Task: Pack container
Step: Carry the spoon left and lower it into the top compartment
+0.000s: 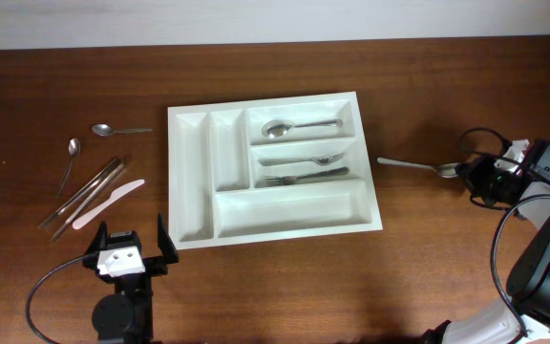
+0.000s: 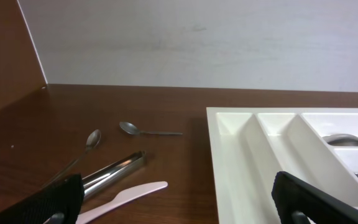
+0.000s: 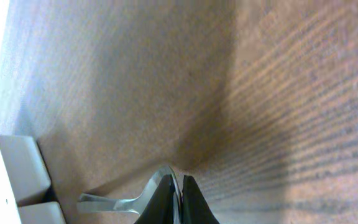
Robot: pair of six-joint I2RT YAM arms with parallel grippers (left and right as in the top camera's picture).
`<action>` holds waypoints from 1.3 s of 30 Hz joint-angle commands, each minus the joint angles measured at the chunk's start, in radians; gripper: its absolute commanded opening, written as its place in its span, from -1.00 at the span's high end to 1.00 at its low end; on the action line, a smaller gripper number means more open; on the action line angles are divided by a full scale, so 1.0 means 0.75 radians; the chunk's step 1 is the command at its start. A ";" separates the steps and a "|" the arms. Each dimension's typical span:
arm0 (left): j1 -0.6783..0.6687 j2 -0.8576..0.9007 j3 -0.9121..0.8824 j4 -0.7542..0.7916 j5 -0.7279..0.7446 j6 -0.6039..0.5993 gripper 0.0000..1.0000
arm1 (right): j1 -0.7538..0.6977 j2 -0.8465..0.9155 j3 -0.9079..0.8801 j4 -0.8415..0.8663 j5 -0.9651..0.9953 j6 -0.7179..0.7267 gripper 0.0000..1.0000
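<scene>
Overhead: the white container (image 1: 294, 212) lies at the middle of the brown surface (image 1: 418, 268), with cutlery in its two upper long slots. At 7 o'clock the left hand (image 1: 130, 247) is spread wide and holds nothing. At 3 o'clock the right hand (image 1: 466, 174) meets the loose spoon (image 1: 413, 166).

Left wrist: the container (image 2: 241, 143) is at 3 o'clock and a pale knife (image 2: 129, 194) at 7 o'clock, with the left hand (image 2: 179, 202) gaping.

Right wrist: the right hand (image 3: 178, 199) is pinched narrow on the loose spoon (image 3: 120, 203).

The container (image 2: 253, 134) is cut off at 3 o'clock; the bowl of the spoon (image 3: 107, 201) is seemingly hidden by the right gripper (image 3: 179, 186).
</scene>
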 commanded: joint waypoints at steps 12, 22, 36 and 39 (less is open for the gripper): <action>0.008 -0.009 -0.007 -0.001 0.014 0.016 -0.99 | 0.004 0.011 0.234 0.006 -0.209 -0.003 0.93; 0.008 -0.009 -0.007 -0.001 0.014 0.016 -0.98 | 0.010 0.011 0.364 0.057 -0.362 0.069 0.92; 0.008 -0.009 -0.007 -0.001 0.014 0.016 -0.99 | 0.318 0.011 0.392 0.138 -0.209 0.096 0.93; 0.008 -0.009 -0.007 -0.001 0.014 0.016 -0.99 | 0.415 0.011 0.392 0.165 -0.133 0.101 0.92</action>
